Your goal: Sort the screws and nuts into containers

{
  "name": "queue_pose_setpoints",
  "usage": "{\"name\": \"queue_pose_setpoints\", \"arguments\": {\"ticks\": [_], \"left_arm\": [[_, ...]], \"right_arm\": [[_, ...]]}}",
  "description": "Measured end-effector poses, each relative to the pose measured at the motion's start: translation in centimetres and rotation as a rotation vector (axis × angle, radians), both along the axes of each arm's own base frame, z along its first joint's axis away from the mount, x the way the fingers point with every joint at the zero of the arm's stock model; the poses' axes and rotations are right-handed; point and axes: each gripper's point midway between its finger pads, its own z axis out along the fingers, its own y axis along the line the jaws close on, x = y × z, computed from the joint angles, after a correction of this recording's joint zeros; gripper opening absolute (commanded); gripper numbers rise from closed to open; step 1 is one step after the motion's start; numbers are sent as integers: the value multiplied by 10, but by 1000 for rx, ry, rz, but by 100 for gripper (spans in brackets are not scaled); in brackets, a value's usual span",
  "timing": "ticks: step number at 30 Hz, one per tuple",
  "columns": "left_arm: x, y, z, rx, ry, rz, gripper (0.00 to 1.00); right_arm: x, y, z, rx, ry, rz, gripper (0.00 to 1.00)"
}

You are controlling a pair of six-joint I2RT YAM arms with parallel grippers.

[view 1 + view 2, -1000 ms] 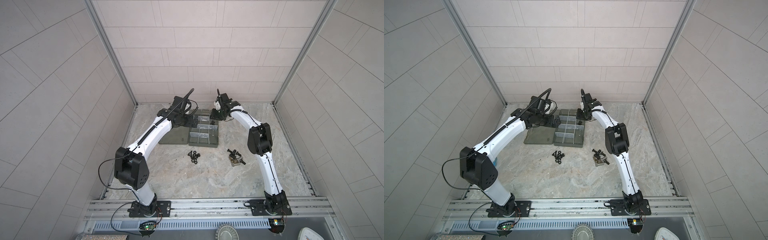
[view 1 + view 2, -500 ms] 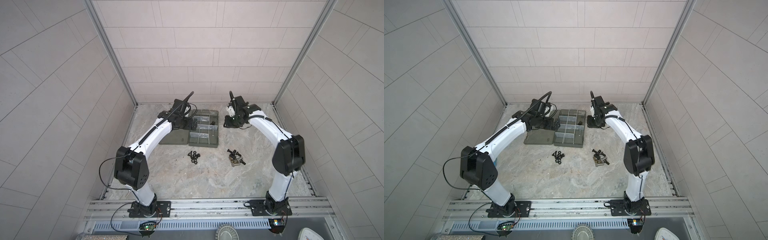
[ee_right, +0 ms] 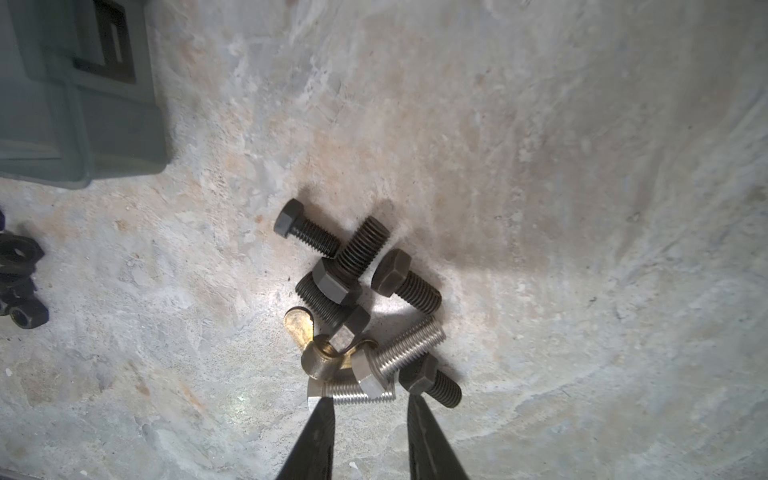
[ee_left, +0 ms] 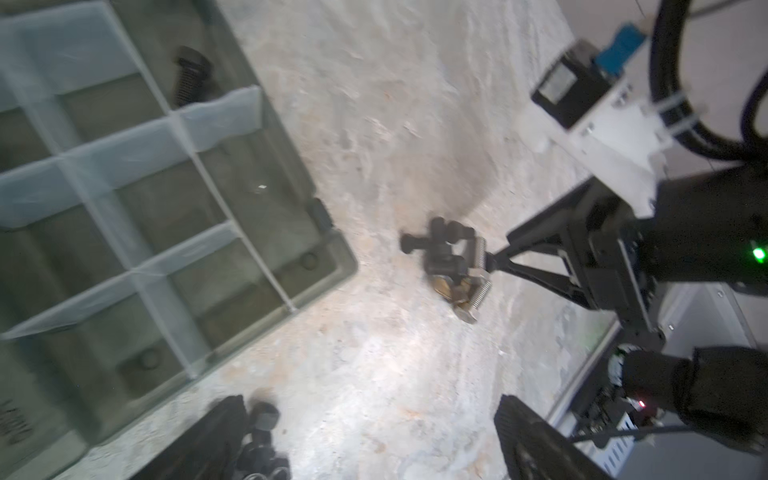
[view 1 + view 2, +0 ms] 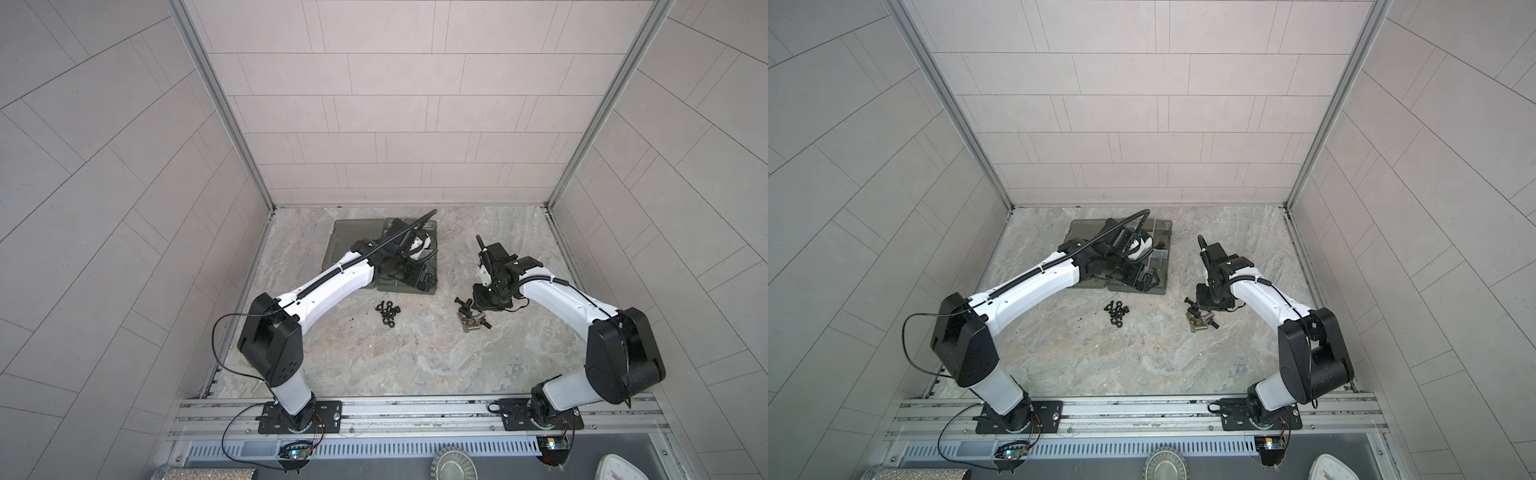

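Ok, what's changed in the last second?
The right gripper swung away from the organizer box, back and down to the screws, jaws slightly apart, empty. The left gripper shifted across the box toward its near edge, open wide. The screws, nuts and box stayed put.

Robot lab cell: tiled walls (image 5: 395,104), mounting rail (image 5: 415,411).

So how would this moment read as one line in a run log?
right gripper: open, empty, at screws | left gripper: open, empty, by nuts | box: black screw inside
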Motion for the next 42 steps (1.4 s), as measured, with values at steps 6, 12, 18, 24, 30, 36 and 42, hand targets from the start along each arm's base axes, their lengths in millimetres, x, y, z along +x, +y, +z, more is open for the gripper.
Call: {"name": "queue_pose_setpoints", "arguments": {"ticks": [6, 12, 18, 24, 30, 36, 42], "left_arm": [[-23, -15, -4, -12, 21, -74, 100], [-27, -8, 0, -19, 11, -68, 100], [-31, -4, -1, -22, 7, -67, 100], [-34, 0, -2, -23, 6, -66, 100], [-37, 2, 1, -28, -6, -68, 100], [-39, 6, 0, -25, -10, -64, 100], [-39, 7, -1, -23, -14, -61, 100]], "right_arm": [[3, -7, -11, -38, 0, -9, 31], [4, -10, -31, -72, 54, -8, 30], [12, -11, -37, -92, 67, -7, 30], [24, -11, -38, -114, 55, 12, 32], [30, -10, -41, -123, 56, 27, 33], [29, -8, -42, -108, 54, 31, 33], [14, -9, -48, -92, 79, 33, 33]]}}
